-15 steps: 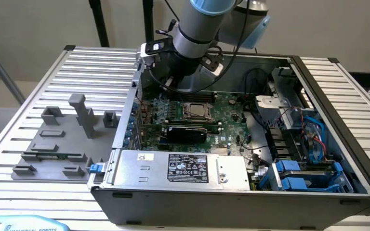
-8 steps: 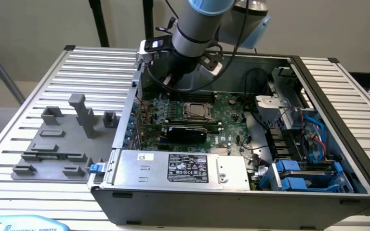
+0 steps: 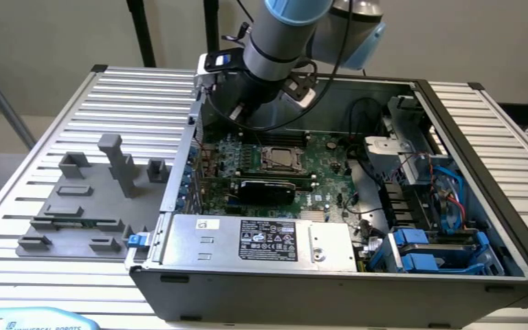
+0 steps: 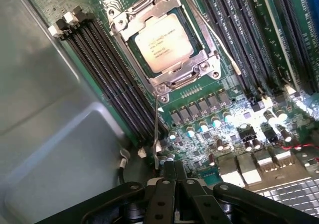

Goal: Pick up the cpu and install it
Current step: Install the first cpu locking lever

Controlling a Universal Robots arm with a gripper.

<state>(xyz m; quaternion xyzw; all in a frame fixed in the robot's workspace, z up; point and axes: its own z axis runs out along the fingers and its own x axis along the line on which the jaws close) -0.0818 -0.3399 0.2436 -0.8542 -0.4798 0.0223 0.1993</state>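
The cpu (image 4: 163,42), a flat square chip with a shiny silver top, lies inside the metal-framed socket (image 4: 209,67) on the green motherboard. In the exterior view the cpu (image 3: 280,157) sits mid-board inside the open computer case, below and just toward that view's right of the arm's wrist. My gripper (image 4: 174,171) hovers above the board, a short way off the socket, over the row of capacitors. Its two black fingers are pressed together, shut, with nothing between them. The gripper touches neither the cpu nor the socket.
Black memory slots (image 4: 104,79) run alongside the socket, with the grey case wall (image 4: 50,134) beyond them. A power supply (image 3: 264,240) and blue drive cages (image 3: 429,251) fill the case's near side. Grey fixture blocks (image 3: 90,199) stand on the slatted table at the exterior view's left.
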